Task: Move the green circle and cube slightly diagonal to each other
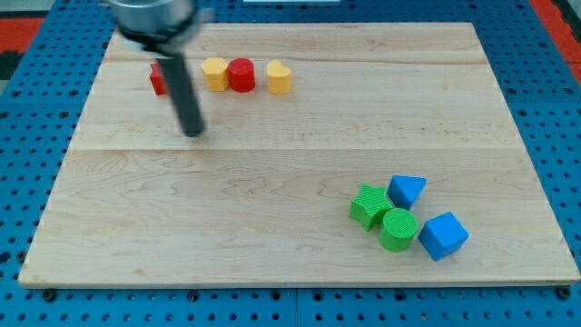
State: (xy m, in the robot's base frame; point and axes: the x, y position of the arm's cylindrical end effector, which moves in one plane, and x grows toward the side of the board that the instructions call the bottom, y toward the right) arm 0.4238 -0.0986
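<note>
My tip [193, 133] upper left, green circle [398, 228] touching green star [369, 205] lower right

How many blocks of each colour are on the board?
Red: 2, a block partly behind the rod and a cylinder
Yellow: 2
Green: 2
Blue: 2
Total: 8

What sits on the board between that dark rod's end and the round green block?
Only the green star: in the camera view, the stretch from my tip down to the star is bare wood. The green block touches the circle on the view's left, at the end of that line.
</note>
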